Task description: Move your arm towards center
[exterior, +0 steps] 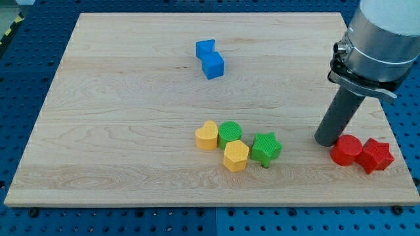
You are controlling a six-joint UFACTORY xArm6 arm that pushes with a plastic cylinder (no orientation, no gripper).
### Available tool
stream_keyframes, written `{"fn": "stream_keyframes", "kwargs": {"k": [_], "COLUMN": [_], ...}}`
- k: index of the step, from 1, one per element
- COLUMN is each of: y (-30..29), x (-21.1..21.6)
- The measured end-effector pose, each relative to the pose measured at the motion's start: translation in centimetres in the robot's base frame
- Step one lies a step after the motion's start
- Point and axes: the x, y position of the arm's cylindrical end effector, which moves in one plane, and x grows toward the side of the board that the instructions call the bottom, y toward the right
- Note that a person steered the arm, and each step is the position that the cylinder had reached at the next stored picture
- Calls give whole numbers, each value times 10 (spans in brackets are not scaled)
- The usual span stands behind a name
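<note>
My tip (326,141) rests on the wooden board (131,118) at the view's right, just left of and touching or nearly touching a red cylinder (346,150). A red star (376,155) sits against the cylinder's right side. Near the bottom middle lies a cluster: a yellow heart (207,136), a green cylinder (230,134), a yellow hexagon (235,156) and a green star (266,148). Two blue blocks touch near the top middle: an irregular one (205,48) and a cube (213,66).
The arm's grey body (377,39) rises over the board's upper right corner. A blue perforated table (26,78) surrounds the board. The board's right edge runs close to the red star.
</note>
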Motion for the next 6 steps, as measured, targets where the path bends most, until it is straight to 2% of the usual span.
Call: {"fn": "stream_keyframes", "kwargs": {"k": [1, 2, 4, 6], "y": [0, -11, -70, -83], "x": [0, -25, -43, -59]}}
